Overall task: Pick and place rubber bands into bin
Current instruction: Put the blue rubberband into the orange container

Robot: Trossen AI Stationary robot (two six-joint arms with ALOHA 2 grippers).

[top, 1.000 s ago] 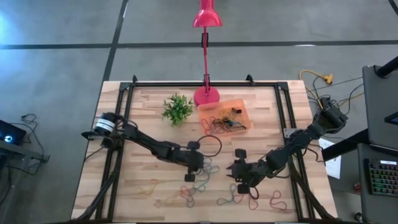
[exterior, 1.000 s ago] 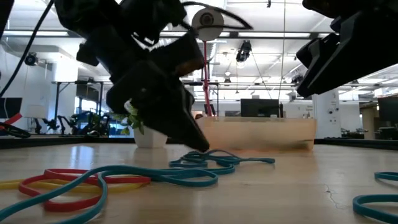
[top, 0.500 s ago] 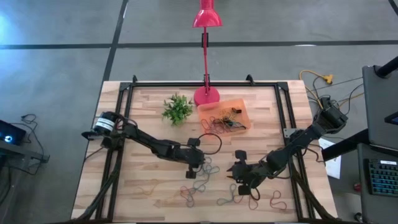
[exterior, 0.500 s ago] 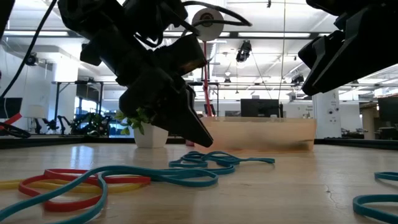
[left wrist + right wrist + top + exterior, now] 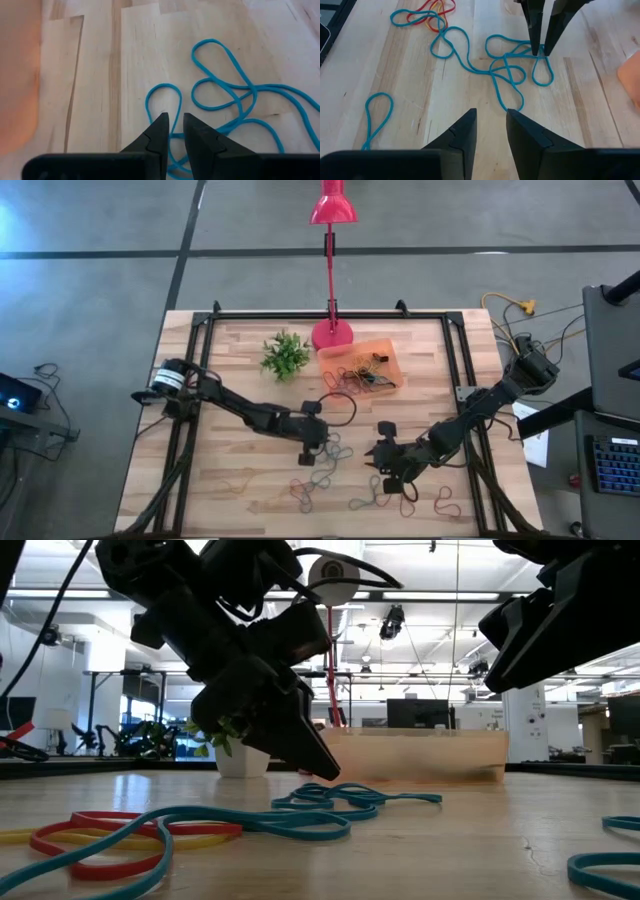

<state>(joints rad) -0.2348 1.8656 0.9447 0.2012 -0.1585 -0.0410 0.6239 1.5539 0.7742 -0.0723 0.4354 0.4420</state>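
Observation:
The orange bin (image 5: 385,345) stands at the table's far middle with several rubber bands (image 5: 360,377) in it. A tangle of blue rubber bands (image 5: 225,90) lies flat on the wood at mid-table. My left gripper (image 5: 172,125) hovers over this tangle, slanting down, with only a narrow gap and a blue strand showing between its fingertips. In the low view its tips (image 5: 328,773) stand just above the blue bands (image 5: 340,802). My right gripper (image 5: 491,120) is open above the tangle's near-right end (image 5: 512,102), with nothing between its fingers.
Red and yellow bands (image 5: 130,835) and more loose loops (image 5: 305,495) (image 5: 440,500) lie near the front edge. A single blue loop (image 5: 377,115) lies apart. A small green plant (image 5: 285,355) and a pink lamp base (image 5: 332,335) stand beside the bin.

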